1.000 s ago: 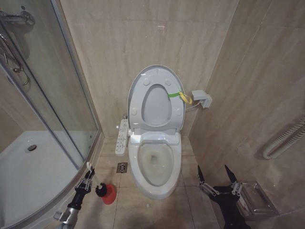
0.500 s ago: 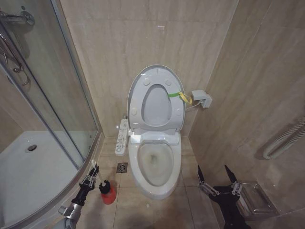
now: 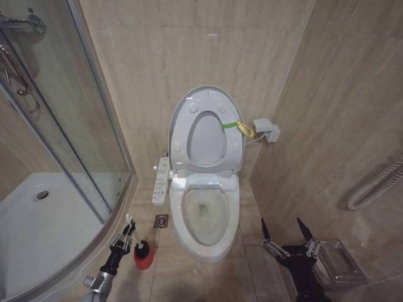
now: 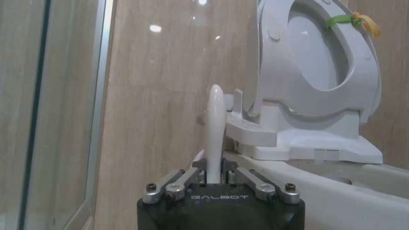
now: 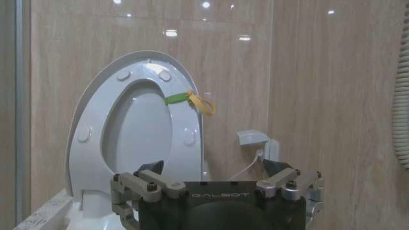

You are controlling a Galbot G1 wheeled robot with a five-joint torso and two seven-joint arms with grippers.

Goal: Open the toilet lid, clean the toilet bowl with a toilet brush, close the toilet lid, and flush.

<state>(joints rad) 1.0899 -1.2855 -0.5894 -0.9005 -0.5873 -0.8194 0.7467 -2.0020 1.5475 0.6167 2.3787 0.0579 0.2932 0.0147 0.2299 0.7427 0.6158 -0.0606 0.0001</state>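
With the toilet lid (image 3: 204, 135) up, the left gripper (image 3: 124, 237) clamps the toilet brush (image 3: 129, 230), seemingly returning it to its red holder; right gripper (image 3: 288, 239) waits agape.

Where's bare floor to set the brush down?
Bare tile lies between the toilet bowl and the right end effector. It is tight by the shower, where the left end effector grips the toilet brush beside its red holder.

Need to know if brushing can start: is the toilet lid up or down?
Up. The toilet lid stands raised against the wall with the seat, leaving the toilet bowl uncovered.
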